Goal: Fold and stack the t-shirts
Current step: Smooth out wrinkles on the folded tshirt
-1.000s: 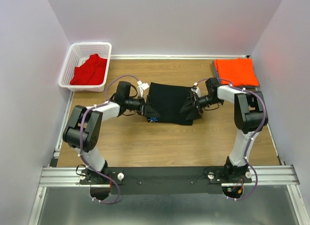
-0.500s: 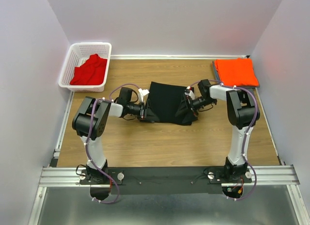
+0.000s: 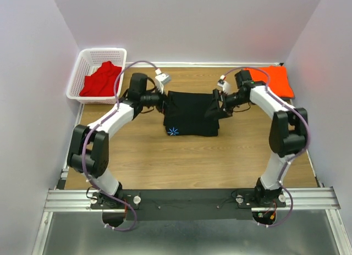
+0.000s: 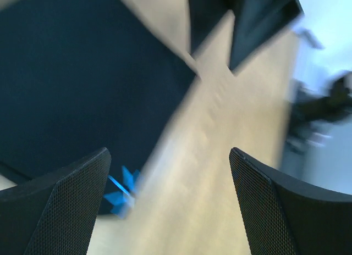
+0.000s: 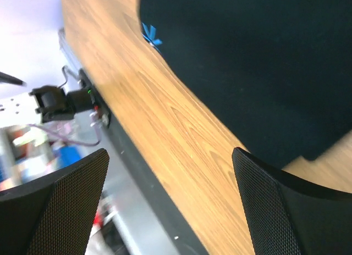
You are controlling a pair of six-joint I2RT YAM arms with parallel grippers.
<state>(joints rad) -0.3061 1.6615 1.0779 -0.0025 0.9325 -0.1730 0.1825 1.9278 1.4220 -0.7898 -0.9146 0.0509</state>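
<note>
Black t-shirt (image 3: 190,113) lies flat mid-table (image 3: 165,156) – L gripper (image 3: 161,102) at its left edge, R gripper (image 3: 216,105) at its right, both wide apart, grasping nothing.

A robotics lab test cell: plain pale walls (image 3: 192,24) box in a wood-topped table (image 3: 187,156), and an aluminium rail (image 3: 66,200) at its near edge carries the cabled left arm (image 3: 110,122) and right arm (image 3: 269,104).
</note>
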